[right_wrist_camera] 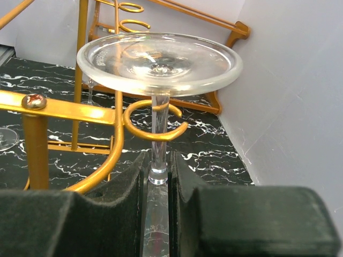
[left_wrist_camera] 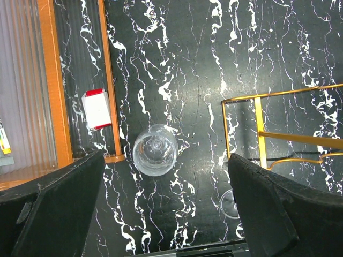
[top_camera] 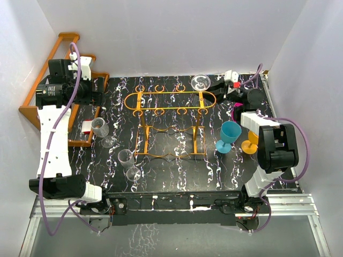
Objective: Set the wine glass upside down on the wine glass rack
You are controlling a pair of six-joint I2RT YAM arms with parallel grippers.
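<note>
1. My right gripper (right_wrist_camera: 158,160) is pinched narrow on the stem of the wine glass (right_wrist_camera: 159,59). The dark pads (right_wrist_camera: 128,209) press the stem from both sides.
2. The glass is upside down. Its round foot is up above the fingers, and the bowl is hidden below them, out of the wrist view.
3. Just above the pads, the stem stands inside one open loop of the wine glass rack (right_wrist_camera: 69,110). The foot sits higher than that loop and does not rest on it.
4. From overhead, this loop is at the rack's far end on the gripper's side. I can make out only the foot there, and the fingers themselves are hard to pick out.
5. My left gripper (left_wrist_camera: 166,158) is spread wide with nothing between the fingers.
6. Straight beneath it stands a clear glass (left_wrist_camera: 155,150), seen mouth-on. I cannot tell how far below.
7. Outward to its left is the wooden rack (left_wrist_camera: 53,96), holding a small white-and-red item (left_wrist_camera: 97,108) that I cannot identify.
8. A second clear glass (left_wrist_camera: 231,203) is half cut off by the right finger.
9. Near the right arm stand a blue glass (top_camera: 229,136) and an orange glass (top_camera: 250,144), the latter partly covered by the arm.
</note>
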